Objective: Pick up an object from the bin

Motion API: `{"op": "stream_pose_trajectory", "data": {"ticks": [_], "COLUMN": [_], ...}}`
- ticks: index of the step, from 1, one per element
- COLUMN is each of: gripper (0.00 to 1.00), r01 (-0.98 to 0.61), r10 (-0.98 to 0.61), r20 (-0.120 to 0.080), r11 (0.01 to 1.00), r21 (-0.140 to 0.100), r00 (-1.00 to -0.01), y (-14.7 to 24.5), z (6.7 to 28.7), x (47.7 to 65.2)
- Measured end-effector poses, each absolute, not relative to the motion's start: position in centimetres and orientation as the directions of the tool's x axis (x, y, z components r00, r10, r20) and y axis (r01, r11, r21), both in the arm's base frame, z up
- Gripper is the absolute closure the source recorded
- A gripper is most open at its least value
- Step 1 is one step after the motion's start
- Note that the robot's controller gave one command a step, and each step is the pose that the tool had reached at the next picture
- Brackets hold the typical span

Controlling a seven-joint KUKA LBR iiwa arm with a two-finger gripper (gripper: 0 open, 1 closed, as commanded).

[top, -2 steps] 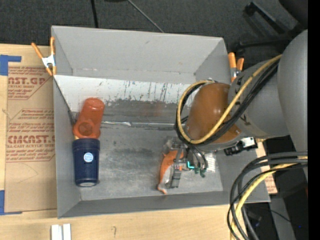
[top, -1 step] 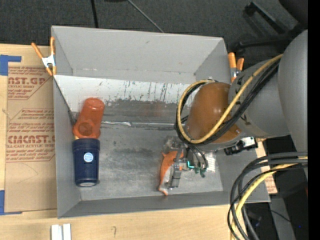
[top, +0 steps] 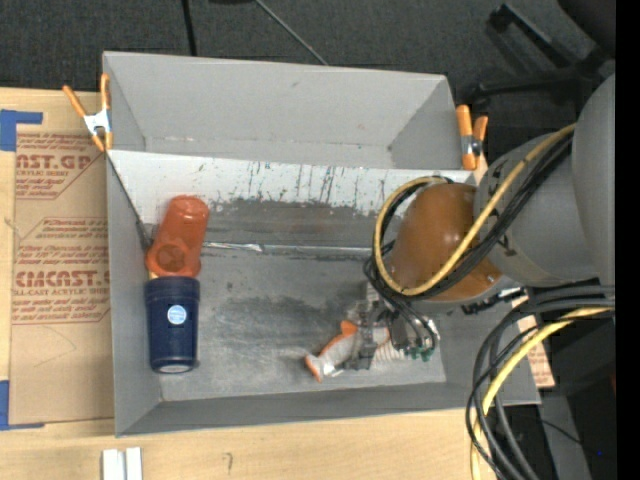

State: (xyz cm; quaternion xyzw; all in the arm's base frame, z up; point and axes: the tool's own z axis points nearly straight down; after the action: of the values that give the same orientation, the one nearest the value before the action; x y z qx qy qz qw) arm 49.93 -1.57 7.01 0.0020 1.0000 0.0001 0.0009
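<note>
Grey metal bin [top: 280,108], orange tube [top: 178,236] touching blue canister [top: 173,323] at left, gripper [top: 385,336] beside small orange-white piece [top: 328,354], its opening unreadable.

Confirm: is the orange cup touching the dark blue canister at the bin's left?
Touching. The camera view shows the orange cup abutting the dark blue canister, no gap.

One orange cup [top: 177,235], one navy canister [top: 173,323], one small orange-white piece [top: 330,353] (partly hidden): three things.

From the right the grey arm [top: 575,203] leans in, its orange wrist cover [top: 440,248] ringed by black and yellow cables [top: 381,240], with the tool [top: 373,336] hanging low, pointed straight downward.
</note>
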Motion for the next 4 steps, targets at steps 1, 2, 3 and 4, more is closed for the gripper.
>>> {"op": "stream_pose_trajectory", "data": {"ticks": [1,2,3,4], "gripper": [1.00,0.00,0.00,1.00], "r01": [0.004,0.045,0.044,-0.156], "r10": [0.004,0.045,0.044,-0.156], "r20": [-0.002,-0.011,-0.003,-0.014], "r11": [1.000,0.999,0.999,0.988], "r21": [0.000,0.001,0.001,0.002], "r00": [-1.000,-0.999,-0.999,-0.988], "y": [-1.6,-2.4,-2.4,-5.9], "z": [7.0,13.8,13.3,7.5], "x": [49.9,54.8,54.4,51.4]}}
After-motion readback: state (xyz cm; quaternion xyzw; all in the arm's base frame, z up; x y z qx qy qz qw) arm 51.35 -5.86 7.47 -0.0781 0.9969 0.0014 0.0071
